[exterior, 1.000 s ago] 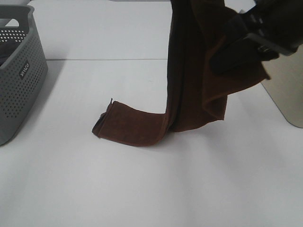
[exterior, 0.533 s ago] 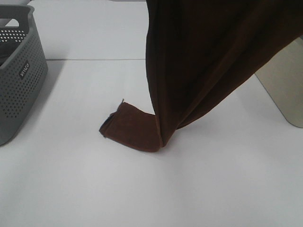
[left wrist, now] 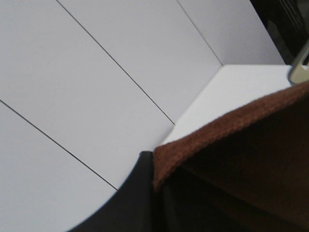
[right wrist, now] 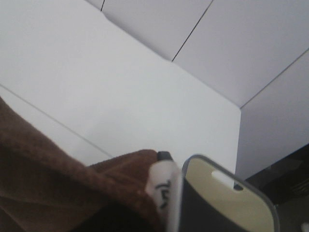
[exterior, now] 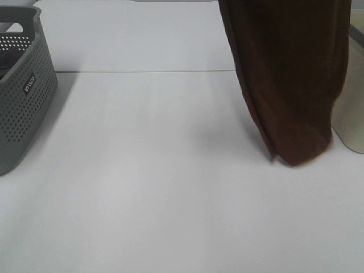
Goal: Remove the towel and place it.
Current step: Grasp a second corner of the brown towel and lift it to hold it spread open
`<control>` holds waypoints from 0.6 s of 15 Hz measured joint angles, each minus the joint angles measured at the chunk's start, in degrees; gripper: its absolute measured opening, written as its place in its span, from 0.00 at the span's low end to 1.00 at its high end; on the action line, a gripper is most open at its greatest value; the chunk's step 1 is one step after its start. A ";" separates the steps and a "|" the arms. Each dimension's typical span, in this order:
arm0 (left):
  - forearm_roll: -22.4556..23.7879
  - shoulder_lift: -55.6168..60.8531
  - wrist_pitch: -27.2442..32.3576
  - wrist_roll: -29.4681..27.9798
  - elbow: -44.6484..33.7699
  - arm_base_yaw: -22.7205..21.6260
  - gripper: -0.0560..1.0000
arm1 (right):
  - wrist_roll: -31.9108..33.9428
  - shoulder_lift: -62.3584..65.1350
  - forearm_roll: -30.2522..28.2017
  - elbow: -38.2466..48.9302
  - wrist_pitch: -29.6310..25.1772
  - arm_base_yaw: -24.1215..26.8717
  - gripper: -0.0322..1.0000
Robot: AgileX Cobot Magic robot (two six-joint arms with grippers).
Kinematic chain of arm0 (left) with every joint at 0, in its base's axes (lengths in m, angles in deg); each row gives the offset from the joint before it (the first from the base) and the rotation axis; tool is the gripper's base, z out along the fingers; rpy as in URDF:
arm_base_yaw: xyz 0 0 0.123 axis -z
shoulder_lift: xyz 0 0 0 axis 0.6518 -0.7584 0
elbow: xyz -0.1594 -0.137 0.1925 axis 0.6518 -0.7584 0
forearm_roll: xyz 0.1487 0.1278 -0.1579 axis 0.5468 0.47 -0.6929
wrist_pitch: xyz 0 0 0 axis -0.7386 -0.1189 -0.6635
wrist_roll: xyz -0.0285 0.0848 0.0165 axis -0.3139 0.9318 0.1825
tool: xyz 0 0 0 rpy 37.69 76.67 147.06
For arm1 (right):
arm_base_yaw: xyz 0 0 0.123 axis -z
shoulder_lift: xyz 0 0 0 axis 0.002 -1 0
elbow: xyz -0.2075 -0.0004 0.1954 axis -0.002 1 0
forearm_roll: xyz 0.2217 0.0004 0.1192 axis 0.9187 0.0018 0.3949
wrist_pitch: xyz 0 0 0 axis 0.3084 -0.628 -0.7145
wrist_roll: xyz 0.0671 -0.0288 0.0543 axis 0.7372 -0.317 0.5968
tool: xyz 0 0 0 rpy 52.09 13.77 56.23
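Exterior high view: the towel [exterior: 287, 79], dark brown, hangs from beyond the upper edge of frame on the right side of the bench [exterior: 148, 187]. It narrows downward to a rounded lower end. Whether that end touches the bench surface or hangs just clear of it I cannot tell. No arm shows in this view.

A grey perforated basket [exterior: 23, 96] stands at the far left edge, well apart from the towel. A beige panel with grey rim [exterior: 348, 122] sits at the right edge, partly behind the cloth.

Left wrist view: a hemmed edge of the towel [left wrist: 227, 140] bunches up right against the dark left fingers [left wrist: 137, 195], which are closed tight and pinch the cloth.

Right wrist view: a fold of the towel [right wrist: 53, 183] fills the near corner, with a small white tag [right wrist: 161, 191] bearing dark marks at its edge. The right fingers are hidden under the cloth; they are closed tight on it too. The beige panel [right wrist: 222, 193] lies just beside the tag.
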 joint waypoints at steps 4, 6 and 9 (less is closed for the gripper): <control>1.55 -0.46 -13.46 -2.58 0.00 -6.82 0.05 | -2.58 -4.01 -1.20 -0.92 13.12 0.00 0.04; 1.89 -1.26 -19.60 -2.58 0.00 -9.91 0.05 | -3.44 -6.19 -1.66 -0.92 22.80 0.00 0.04; 1.95 -3.27 -28.30 -2.58 0.00 -15.41 0.05 | -3.55 -10.37 -2.01 -0.97 37.87 0.00 0.04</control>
